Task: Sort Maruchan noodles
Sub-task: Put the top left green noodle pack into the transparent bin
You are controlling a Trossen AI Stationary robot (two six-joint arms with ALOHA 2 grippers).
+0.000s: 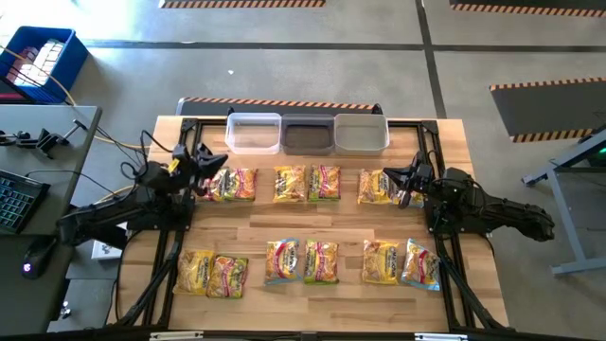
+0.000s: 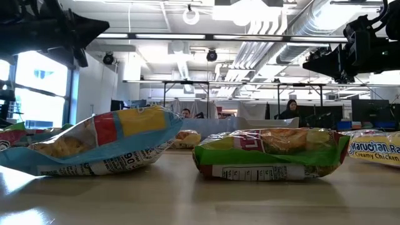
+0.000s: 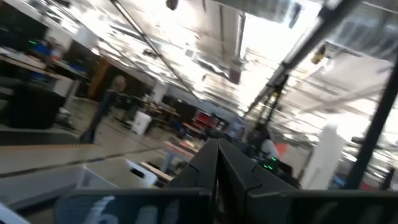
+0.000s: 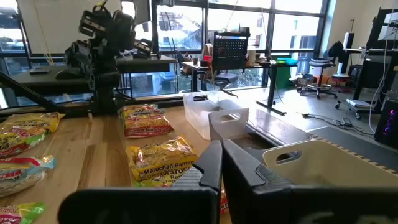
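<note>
Two arms are reaching inward over the counter's back half, raised above it. Left gripper and right gripper are both sitting fully closed, empty. Maruchan noodles are lying in two rows across the counter, before three bins.

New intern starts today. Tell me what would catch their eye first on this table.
The Maruchan noodles, about a dozen bright packets laid in two rows across the wooden table. Next, three bins at the far edge. The left gripper and right gripper flank the far row, both shut and empty.
</note>
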